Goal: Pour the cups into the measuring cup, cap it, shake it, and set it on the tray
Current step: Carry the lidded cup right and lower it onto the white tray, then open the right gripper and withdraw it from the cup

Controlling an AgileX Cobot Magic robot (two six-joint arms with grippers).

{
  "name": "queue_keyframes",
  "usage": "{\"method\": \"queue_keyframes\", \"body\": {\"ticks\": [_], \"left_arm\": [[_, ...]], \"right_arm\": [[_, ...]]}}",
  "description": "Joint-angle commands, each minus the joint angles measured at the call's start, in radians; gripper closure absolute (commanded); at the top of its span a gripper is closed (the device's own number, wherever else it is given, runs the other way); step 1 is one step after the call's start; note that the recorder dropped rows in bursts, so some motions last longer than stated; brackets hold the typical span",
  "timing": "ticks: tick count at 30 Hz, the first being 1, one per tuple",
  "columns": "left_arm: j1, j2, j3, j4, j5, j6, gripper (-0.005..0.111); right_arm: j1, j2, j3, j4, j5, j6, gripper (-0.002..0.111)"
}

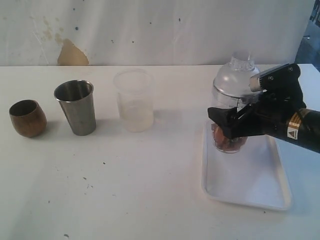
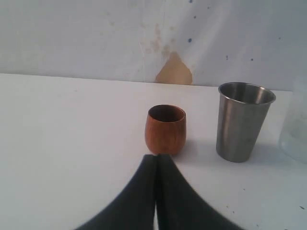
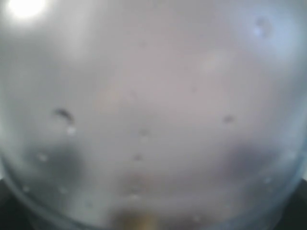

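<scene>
The capped measuring cup (image 1: pixel 231 82), a clear cylinder under a domed clear lid with brown contents at its bottom, stands upright over the far end of the white tray (image 1: pixel 250 190). My right gripper (image 1: pixel 230 122) is shut on its middle; whether its base touches the tray I cannot tell. The right wrist view shows only the measuring cup's blurred clear wall (image 3: pixel 153 110). The brown wooden cup (image 1: pixel 27 117) (image 2: pixel 165 129) and steel tumbler (image 1: pixel 76 107) (image 2: pixel 242 120) stand upright at the left. My left gripper (image 2: pixel 157 156) is shut on nothing, above the table, well back from the wooden cup.
A frosted translucent cup (image 1: pixel 134 100) stands right of the tumbler, with its edge at the side of the left wrist view (image 2: pixel 296 129). A white wall with a brown patch (image 1: pixel 72 54) closes off the table's far side.
</scene>
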Motion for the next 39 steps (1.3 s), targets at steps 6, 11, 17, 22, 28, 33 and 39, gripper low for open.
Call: {"method": "queue_keyframes", "body": {"ticks": [6,11,17,22,28,33,39], "left_arm": [[0.0,-0.004,0.006,-0.004,-0.005,-0.002,0.107],[0.0,-0.004,0.006,-0.004,-0.005,-0.002,0.107],[0.0,-0.004,0.006,-0.004,-0.005,-0.002,0.107],[0.0,-0.004,0.006,-0.004,-0.005,-0.002,0.107],[0.0,-0.004,0.006,-0.004,-0.005,-0.002,0.107],[0.0,-0.004,0.006,-0.004,-0.005,-0.002,0.107],[0.0,-0.004,0.006,-0.004,-0.005,-0.002,0.107]], "right_arm": [[-0.003,-0.006,0.066,0.214,-0.031,-0.176,0.108],[-0.003,-0.006,0.152,0.318,-0.168,-0.246,0.108],[-0.003,-0.006,0.152,0.32,-0.172,-0.253,0.103],[-0.003,-0.006,0.152,0.324,-0.167,-0.253,0.035],[-0.003,-0.006,0.152,0.322,-0.167,-0.253,0.019],[-0.003,-0.006,0.152,0.322,-0.167,-0.253,0.019],[-0.003,-0.047,0.151,0.322,-0.18,-0.253,0.019]]}}
